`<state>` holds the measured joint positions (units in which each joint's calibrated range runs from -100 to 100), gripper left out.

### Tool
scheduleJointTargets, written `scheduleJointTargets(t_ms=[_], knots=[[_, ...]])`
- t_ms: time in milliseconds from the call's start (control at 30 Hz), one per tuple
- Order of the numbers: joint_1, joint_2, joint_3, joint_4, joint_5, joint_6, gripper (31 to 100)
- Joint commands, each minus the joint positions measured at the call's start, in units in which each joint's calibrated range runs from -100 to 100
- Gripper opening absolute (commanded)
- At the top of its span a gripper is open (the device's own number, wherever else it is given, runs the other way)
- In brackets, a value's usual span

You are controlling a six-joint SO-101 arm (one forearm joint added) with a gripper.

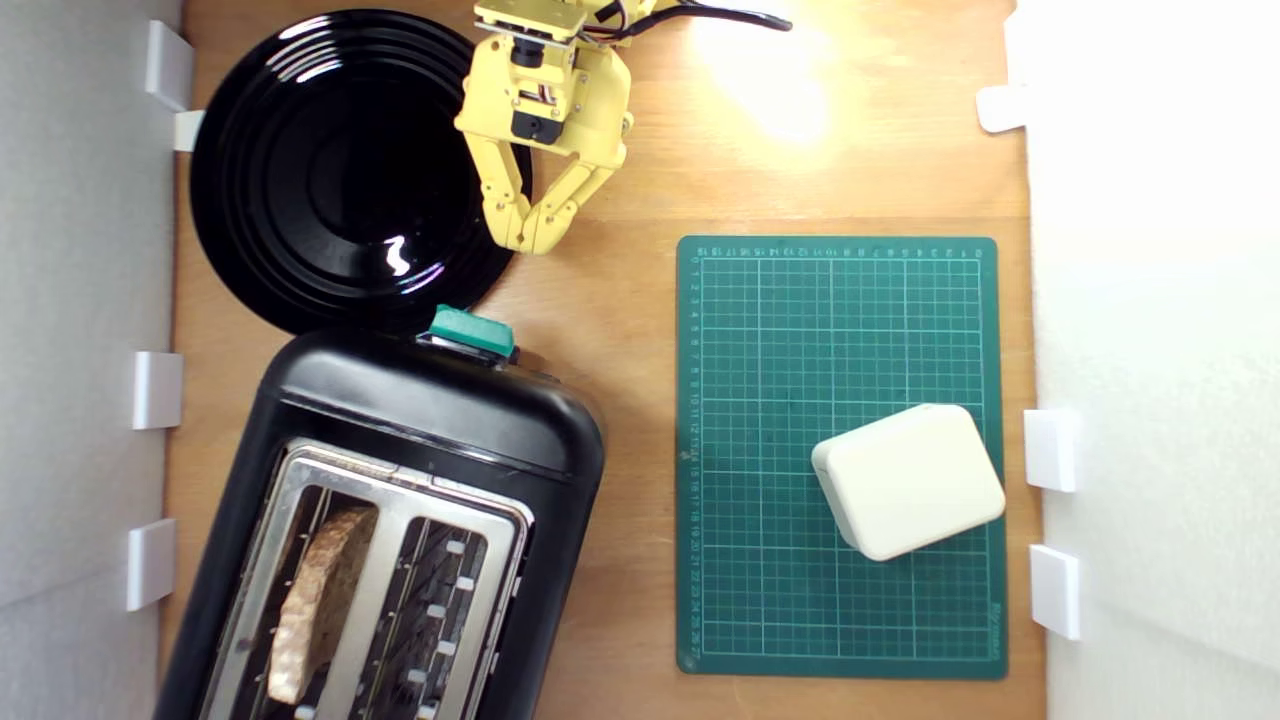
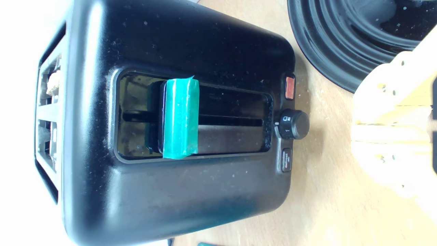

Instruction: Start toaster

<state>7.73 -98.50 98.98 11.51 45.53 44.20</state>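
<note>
Fingers: tips of the yellow gripper (image 1: 530, 238) pressed together, nothing between them; seen only as a pale blur in the wrist view.
Toaster (image 1: 400, 520): just beyond the fingertips, apart from them, not touched; front face turned toward the fingers.
Lever knob (image 1: 472, 332): teal, near the slot end closest to the toaster's top; probably not yet pushed down, so task judged not begun.
Bread slice (image 1: 315, 600): standing in one slot, far behind the lever as counted from the fingers.
Black plate (image 1: 340, 170): directly beside the fingers, partly under one of them in the exterior view.
Risk, slipping: narrow closed tips could slide off the smooth taped knob if landing off-centre.
Risk, pushing: force not along the slot could shove the whole toaster instead of latching the lever.
Risk, wrong control: round dial (image 2: 293, 124) and red button (image 2: 289, 87) sit near the slot's other end.
Only in wrist view: lever slot, dial, buttons.
Only in exterior view: white box (image 1: 908, 480).
</note>
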Motion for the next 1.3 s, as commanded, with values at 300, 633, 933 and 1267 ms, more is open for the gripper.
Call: scheduleJointTargets(t_ms=[300,633,933,1267], knots=[[0.76,-0.83,0.75,0.41,4.19,0.29,31.4],[0.84,-0.83,0.75,0.5,4.1,0.34,31.4],[0.84,-0.83,0.75,0.5,4.1,0.34,31.4],[0.76,-0.83,0.75,0.41,4.19,0.29,31.4]])
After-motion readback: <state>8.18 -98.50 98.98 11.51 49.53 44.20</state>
